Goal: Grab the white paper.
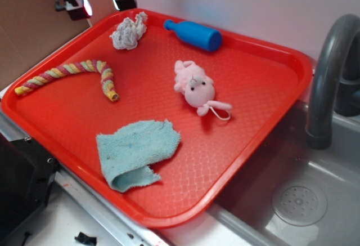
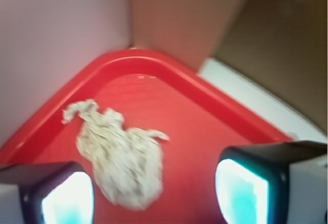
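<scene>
The white paper (image 1: 129, 31) is a lumpy off-white wad lying in the far left corner of the red tray (image 1: 253, 83). My gripper (image 1: 101, 3) hangs above the tray's far left edge, just left of and higher than the wad, with its jaws open and empty. In the wrist view the wad (image 2: 120, 155) lies on the tray (image 2: 205, 131) below, between my two spread fingers and nearer the left fingertip (image 2: 66, 201). My gripper (image 2: 154, 198) does not touch it.
A blue bottle (image 1: 194, 34) lies at the tray's far edge. A pink plush toy (image 1: 196, 86) sits mid-tray, a striped rope (image 1: 73, 76) at left, a light blue terry cloth (image 1: 135, 151) at front. A sink (image 1: 304, 201) and grey faucet (image 1: 329, 77) are at right.
</scene>
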Controlling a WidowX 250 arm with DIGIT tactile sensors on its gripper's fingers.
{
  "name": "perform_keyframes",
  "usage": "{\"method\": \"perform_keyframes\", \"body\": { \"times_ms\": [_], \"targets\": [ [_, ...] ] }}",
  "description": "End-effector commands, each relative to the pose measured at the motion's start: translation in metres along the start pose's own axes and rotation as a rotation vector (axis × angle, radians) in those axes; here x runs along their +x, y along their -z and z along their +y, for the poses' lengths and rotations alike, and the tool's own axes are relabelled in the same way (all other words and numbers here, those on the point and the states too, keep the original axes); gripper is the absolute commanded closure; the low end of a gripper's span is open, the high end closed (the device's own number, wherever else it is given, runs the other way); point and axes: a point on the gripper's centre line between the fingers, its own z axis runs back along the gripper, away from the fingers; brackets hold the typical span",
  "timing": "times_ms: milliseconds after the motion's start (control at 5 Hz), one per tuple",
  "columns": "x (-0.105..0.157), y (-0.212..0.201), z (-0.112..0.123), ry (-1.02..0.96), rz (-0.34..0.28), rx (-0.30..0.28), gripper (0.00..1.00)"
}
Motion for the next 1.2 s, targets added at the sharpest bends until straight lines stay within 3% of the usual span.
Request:
{"method": "perform_keyframes", "body": {
  "times_ms": [0, 200, 600, 1000],
  "targets": [
    [0.018, 0.029, -0.015, 0.047, 0.045, -0.06, 0.0],
    [0.018, 0.042, -0.015, 0.029, 0.086, -0.079, 0.0],
    [0.011, 0.048, -0.018, 0.03, 0.094, -0.075, 1.0],
    [0.013, 0.032, -0.014, 0.022, 0.054, -0.024, 1.0]
  ]
}}
